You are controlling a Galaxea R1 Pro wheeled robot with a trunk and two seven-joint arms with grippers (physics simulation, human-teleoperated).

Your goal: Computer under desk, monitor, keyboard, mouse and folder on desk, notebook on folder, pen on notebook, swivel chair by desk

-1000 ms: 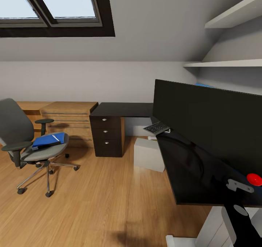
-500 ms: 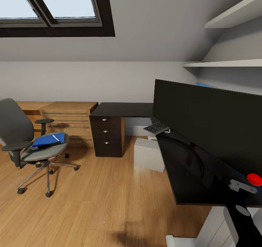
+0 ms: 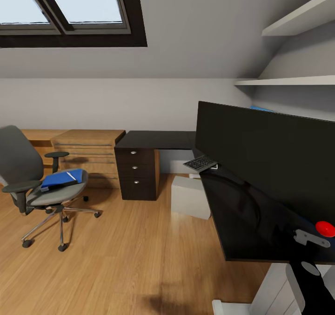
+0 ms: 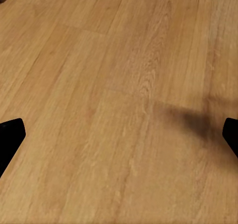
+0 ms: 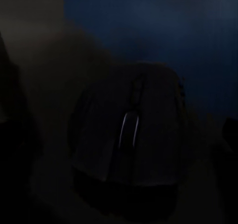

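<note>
The wide black flat monitor (image 3: 272, 159) fills the right of the head view, tilted and close to the camera, a red object in front of it at lower right; the right arm reaches over the desk in front of it, so a knock against the screen or its foot seems the chief danger. In the right wrist view a small black rounded mouse (image 5: 129, 135) sits dead centre in deep shadow, very near the lens; I cannot tell whether that pincer is spread or closed, and a blind pinch could skid the mouse away. The left gripper (image 4: 119, 135) hangs over the bare wooden floor (image 4: 124, 60), its dark fingertips (image 4: 10, 135) at opposite edges, spread wide, holding nothing. At lower left the grey padded swivel chair (image 3: 23, 166) carries the bright blue folder (image 3: 60, 179); both are well apart from the black desk (image 3: 153, 140). The slim grey keyboard (image 3: 200, 163) overhangs the desk edge at centre and could slip off; the light grey computer tower (image 3: 190, 196) stands below it.
</note>
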